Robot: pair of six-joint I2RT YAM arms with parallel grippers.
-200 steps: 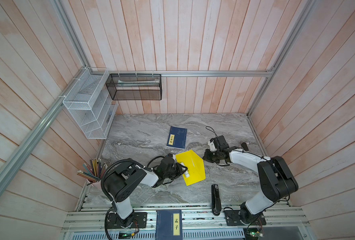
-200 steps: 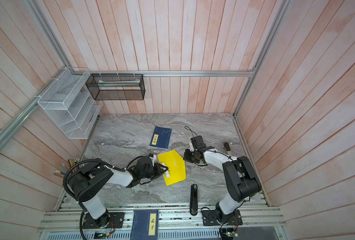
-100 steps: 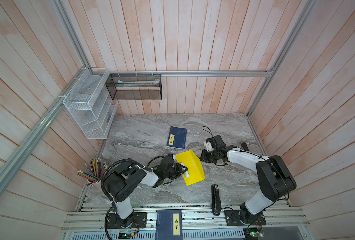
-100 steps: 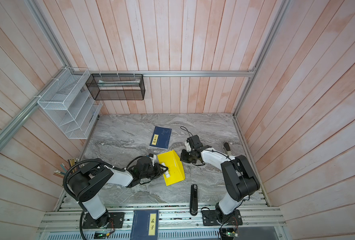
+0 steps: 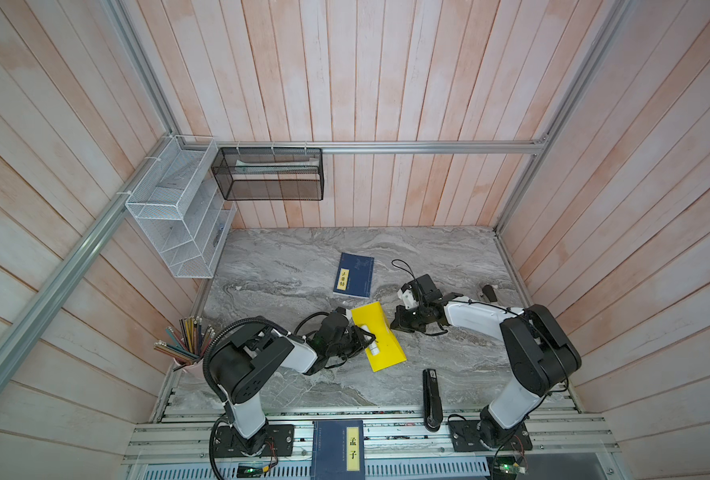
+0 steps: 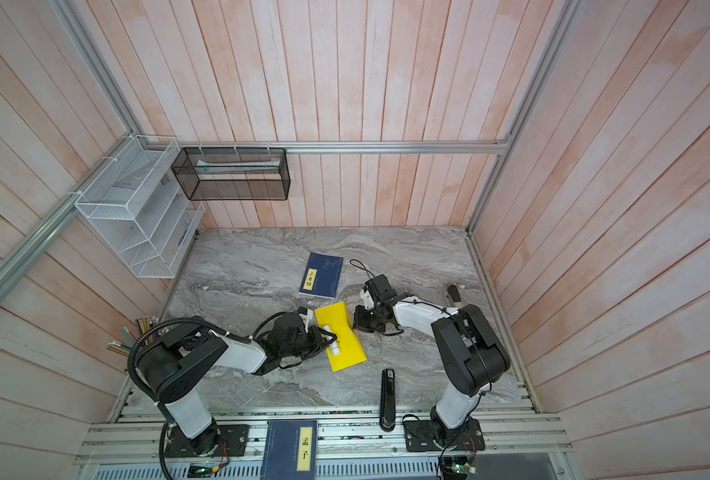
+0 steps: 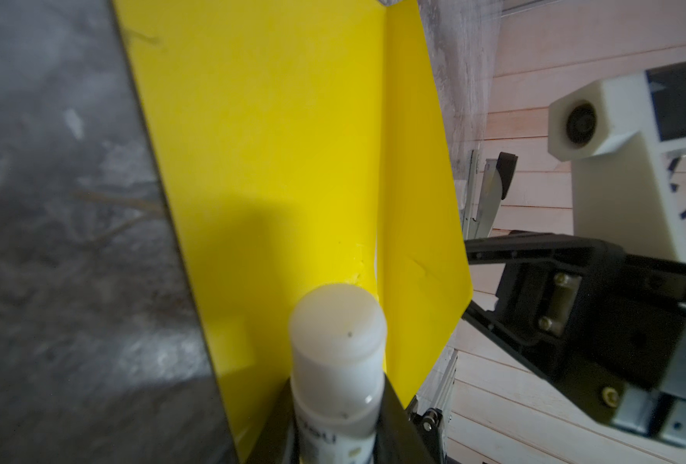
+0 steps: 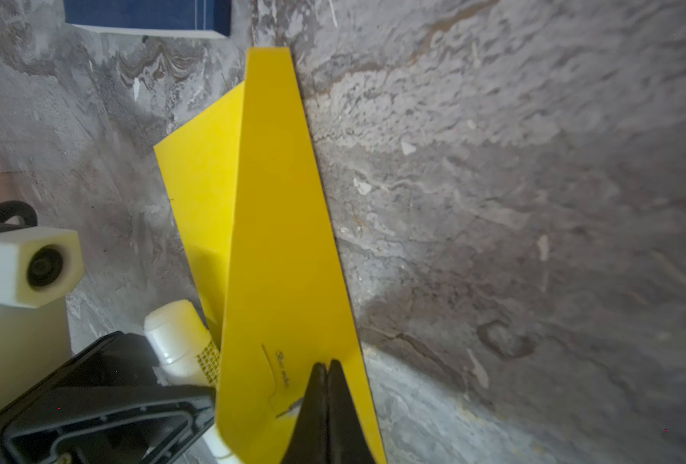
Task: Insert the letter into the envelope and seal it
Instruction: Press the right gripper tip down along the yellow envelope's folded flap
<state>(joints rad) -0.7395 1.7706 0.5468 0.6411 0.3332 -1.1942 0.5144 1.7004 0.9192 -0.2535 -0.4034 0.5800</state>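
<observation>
The yellow envelope (image 5: 382, 343) (image 6: 342, 338) lies on the marble table between both arms. My left gripper (image 5: 363, 337) (image 7: 335, 405) is shut on a white glue stick (image 7: 339, 341) (image 6: 330, 338), whose capped end rests over the envelope's body (image 7: 273, 140). The flap (image 7: 413, 201) (image 8: 281, 241) stands tilted up from the body. Against the flap's outer face, my right gripper (image 5: 396, 325) (image 8: 325, 367) is shut, with nothing between its fingers. The letter is out of view.
A dark blue book (image 5: 355, 275) lies just behind the envelope. A black stapler (image 5: 431, 399) sits near the front edge. A pencil cup (image 5: 187, 345) stands at the left, a second book (image 5: 338, 449) on the front rail, and wire shelves (image 5: 178, 216) on the left wall.
My right gripper has moved left and forward to the envelope's flap edge, staying shut. The left gripper with the glue stick has not moved.
</observation>
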